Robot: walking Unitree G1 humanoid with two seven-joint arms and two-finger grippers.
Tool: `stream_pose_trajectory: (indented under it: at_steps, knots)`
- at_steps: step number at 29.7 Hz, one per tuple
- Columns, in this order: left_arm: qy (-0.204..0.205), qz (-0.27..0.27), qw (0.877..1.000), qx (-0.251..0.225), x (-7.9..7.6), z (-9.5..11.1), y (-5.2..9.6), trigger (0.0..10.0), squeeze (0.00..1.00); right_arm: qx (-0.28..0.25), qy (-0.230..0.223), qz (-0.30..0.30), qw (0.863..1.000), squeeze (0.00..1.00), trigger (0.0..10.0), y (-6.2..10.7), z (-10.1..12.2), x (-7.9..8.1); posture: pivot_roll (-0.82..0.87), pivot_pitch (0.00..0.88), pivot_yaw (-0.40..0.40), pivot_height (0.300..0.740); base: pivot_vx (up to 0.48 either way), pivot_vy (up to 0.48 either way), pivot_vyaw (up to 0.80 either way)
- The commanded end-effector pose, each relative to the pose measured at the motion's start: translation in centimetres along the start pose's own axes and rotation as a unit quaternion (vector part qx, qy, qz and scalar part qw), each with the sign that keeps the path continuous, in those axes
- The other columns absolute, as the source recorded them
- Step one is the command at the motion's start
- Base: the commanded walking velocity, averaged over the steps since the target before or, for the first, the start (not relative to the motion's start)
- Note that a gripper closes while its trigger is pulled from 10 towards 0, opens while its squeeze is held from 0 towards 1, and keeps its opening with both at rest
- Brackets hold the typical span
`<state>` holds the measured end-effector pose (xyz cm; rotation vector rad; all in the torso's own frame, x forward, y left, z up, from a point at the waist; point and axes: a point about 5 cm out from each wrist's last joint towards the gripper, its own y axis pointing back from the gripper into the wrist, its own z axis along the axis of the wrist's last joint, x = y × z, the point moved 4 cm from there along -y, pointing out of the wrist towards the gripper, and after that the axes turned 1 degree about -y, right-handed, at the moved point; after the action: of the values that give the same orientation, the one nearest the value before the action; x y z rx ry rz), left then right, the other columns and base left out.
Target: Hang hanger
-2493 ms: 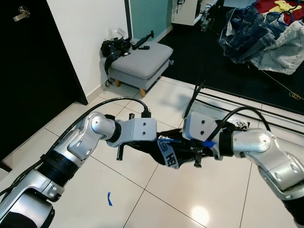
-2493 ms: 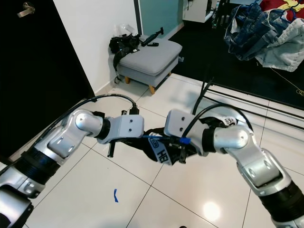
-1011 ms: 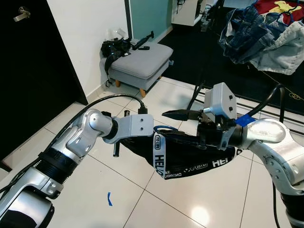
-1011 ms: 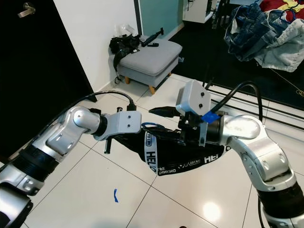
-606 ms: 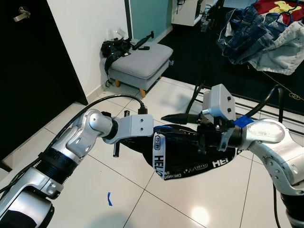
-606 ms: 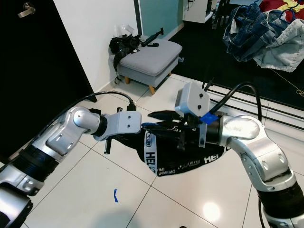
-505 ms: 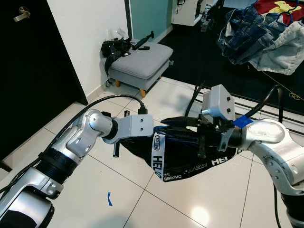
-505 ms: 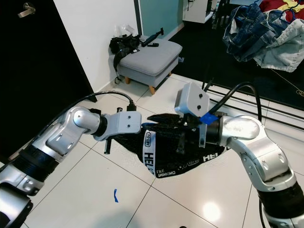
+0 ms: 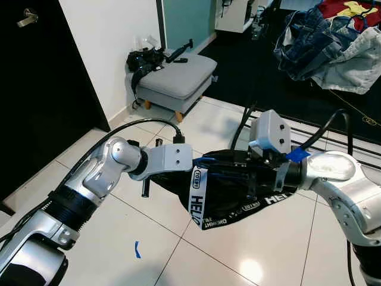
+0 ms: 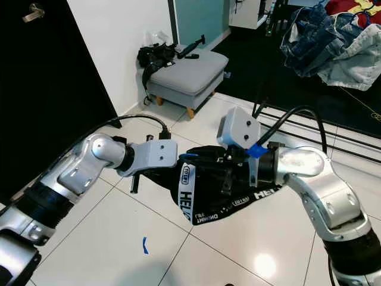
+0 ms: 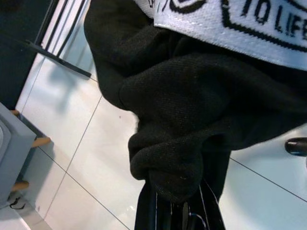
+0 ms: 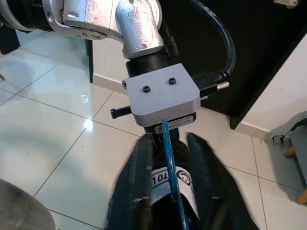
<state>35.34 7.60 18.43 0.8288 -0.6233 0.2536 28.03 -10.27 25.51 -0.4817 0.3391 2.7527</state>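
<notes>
Left gripper (image 11: pixel 177 211) clamped on black garment (image 9: pixel 238 190); right gripper (image 12: pixel 175 211) spread around blue hanger (image 12: pixel 170 163) — could snag, slip out.

The black garment (image 9: pixel 238 190) held between the two arms carries a white band (image 9: pixel 196 199) with black capital letters; from the head views the run "HEL" can be read going down it, the rest folding out of sight. White lettering also runs along the garment's lower hem (image 9: pixel 262 202), too small and creased to make out. In the left wrist view the same white band (image 11: pixel 230 24) shows "TO LIFE" (cut off at the picture's edge, so the phrase may be longer).
</notes>
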Motion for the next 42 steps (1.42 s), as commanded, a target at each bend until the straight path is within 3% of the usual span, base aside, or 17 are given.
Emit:
stream_pose_trajectory:
  at_steps: [1,3,4,10,11,13,14,37,38,39,40,42]
  knots:
    - [0.004,-0.008,1.0,0.001,-0.5,-0.3,0.0,10.0,0.0,0.003,-0.009,0.004,1.0,1.0,10.0,-0.2,-0.3,0.3,-0.02,0.127,0.051,0.74,0.0,0.0,0.0]
    - [0.004,-0.008,1.0,0.0,-0.5,-0.3,0.0,10.0,0.0,0.005,-0.004,0.001,1.0,0.96,10.0,-0.3,-0.4,0.3,-0.02,0.128,0.05,0.74,0.0,0.0,0.0]
    - [0.004,-0.008,1.0,0.0,-0.5,-0.2,0.0,10.0,0.0,0.008,0.0,-0.001,1.0,0.0,10.0,-0.3,-0.4,0.2,-0.02,0.128,0.05,0.74,0.0,0.0,0.0]
    - [0.004,-0.009,1.0,0.0,-0.5,-0.2,0.0,10.0,0.0,0.008,0.004,-0.001,1.0,0.0,10.0,-0.3,-0.4,0.2,-0.02,0.127,0.048,0.74,0.0,0.0,0.0]
    - [0.004,-0.009,1.0,0.0,-0.5,-0.2,0.0,10.0,0.0,0.006,0.004,-0.002,1.0,0.0,2.9,-0.3,-0.4,0.1,-0.02,0.127,0.048,0.74,0.0,0.0,0.0]
    - [0.004,-0.009,1.0,0.0,-0.5,-0.2,0.0,10.0,0.0,0.006,0.004,-0.002,1.0,0.0,2.9,-0.3,-0.4,0.1,-0.02,0.127,0.048,0.74,0.0,0.0,0.0]
    - [0.004,-0.009,1.0,-0.001,-0.5,-0.2,0.0,10.0,0.0,0.005,0.003,-0.002,1.0,0.0,0.0,-0.3,-0.3,0.1,-0.02,0.127,0.048,0.74,0.0,0.0,0.0]
    - [0.011,-0.008,1.0,-0.009,-0.4,0.1,-0.1,10.0,0.0,-0.036,0.001,-0.015,0.999,0.0,0.0,-0.4,1.0,-0.4,-0.02,0.128,0.052,0.74,0.0,0.0,0.0]
    - [0.02,-0.008,1.0,-0.021,-0.3,0.3,0.1,10.0,0.77,-0.043,-0.001,-0.021,0.999,0.0,0.0,-0.3,1.2,-0.5,-0.02,0.128,0.052,0.74,0.0,0.0,0.0]
    - [0.02,-0.008,1.0,-0.021,-0.3,0.3,0.1,10.0,0.77,-0.043,-0.001,-0.021,0.999,0.0,0.0,-0.3,1.2,-0.5,-0.02,0.128,0.052,0.74,0.0,0.0,0.0]
    - [0.03,-0.013,0.999,-0.036,-0.2,0.7,0.3,10.0,1.0,-0.051,-0.003,-0.026,0.998,0.0,0.0,-0.2,1.4,-0.6,-0.02,0.127,0.054,0.74,0.0,0.0,0.0]
    - [0.039,-0.011,0.998,-0.057,0.0,1.1,0.7,10.0,1.0,-0.06,-0.005,-0.033,0.998,0.0,0.0,-0.1,1.6,-0.7,-0.02,0.126,0.055,0.74,0.0,0.0,0.0]
